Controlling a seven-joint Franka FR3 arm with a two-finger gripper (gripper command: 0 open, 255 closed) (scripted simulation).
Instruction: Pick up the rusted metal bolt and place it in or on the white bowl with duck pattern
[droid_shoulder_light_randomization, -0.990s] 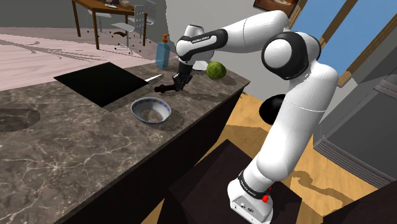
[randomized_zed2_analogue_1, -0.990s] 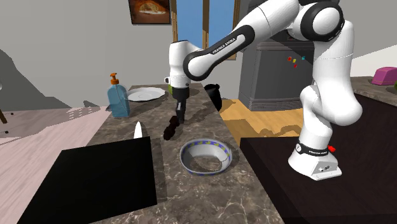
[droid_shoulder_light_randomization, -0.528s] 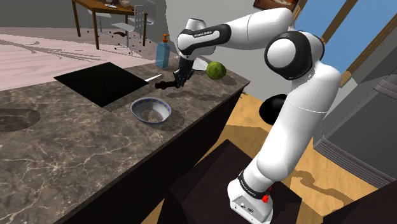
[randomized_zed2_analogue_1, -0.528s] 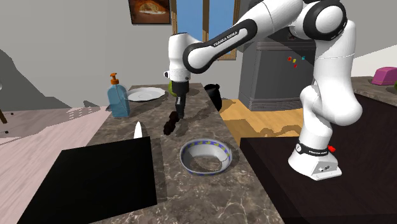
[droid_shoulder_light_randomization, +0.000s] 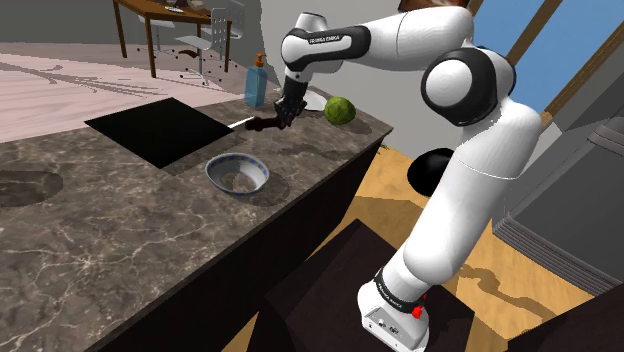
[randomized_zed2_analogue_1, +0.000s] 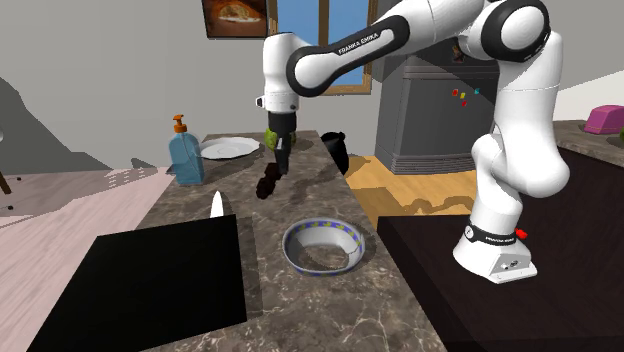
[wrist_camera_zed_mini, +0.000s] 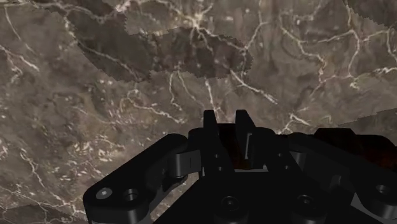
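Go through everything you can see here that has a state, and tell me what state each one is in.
gripper: shut on the bolt, above the counter
bolt: held between the fingers, hanging clear of the counter
bowl: upright on the counter, empty
soap bottle: standing upright
plate: lying flat on the counter

Arm (droid_shoulder_light_randomization: 400, 40) stretched out, gripper (wrist_camera_zed_mini: 227, 122) pointing down, fingers clamped close.
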